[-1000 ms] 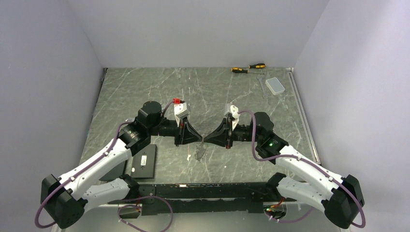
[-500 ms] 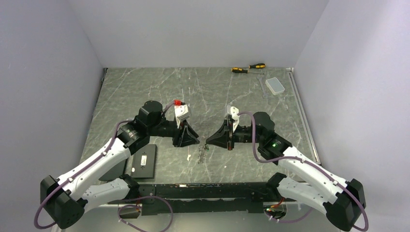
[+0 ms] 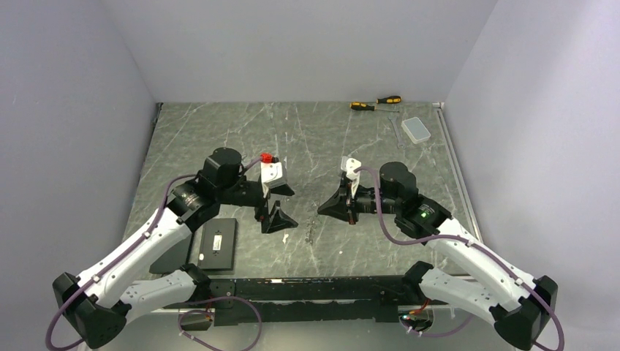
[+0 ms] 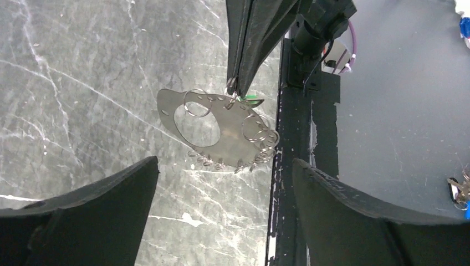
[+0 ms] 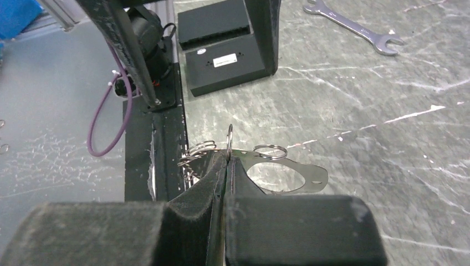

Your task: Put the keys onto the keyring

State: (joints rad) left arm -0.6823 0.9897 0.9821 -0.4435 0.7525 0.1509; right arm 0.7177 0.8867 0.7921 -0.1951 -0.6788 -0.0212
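The keyring (image 4: 221, 130) is a flat dark grey oval plate with a wide hole and several small wire rings along its rim. It hangs well above the table. My right gripper (image 5: 227, 158) is shut on one small wire ring at the plate's edge (image 5: 294, 174). In the top view this gripper (image 3: 322, 208) points left. A bit of the green key head (image 4: 253, 101) shows right behind the plate, beside the right fingertips (image 4: 235, 83); its blade is hidden. My left gripper (image 4: 224, 166) stands wide open, apart from the keyring and holding nothing, left of it in the top view (image 3: 286, 205).
Two flat black boxes (image 5: 221, 55) lie at the near left (image 3: 219, 243). A silver wrench (image 5: 354, 30), a clear plastic box (image 3: 417, 129) and yellow-and-black screwdrivers (image 3: 376, 102) sit at the back right. The black base rail (image 3: 314, 285) runs along the near edge.
My left gripper has opened wide and drawn back to the left, away from the keyring. The right gripper has pulled slightly right, still gripping the keyring.
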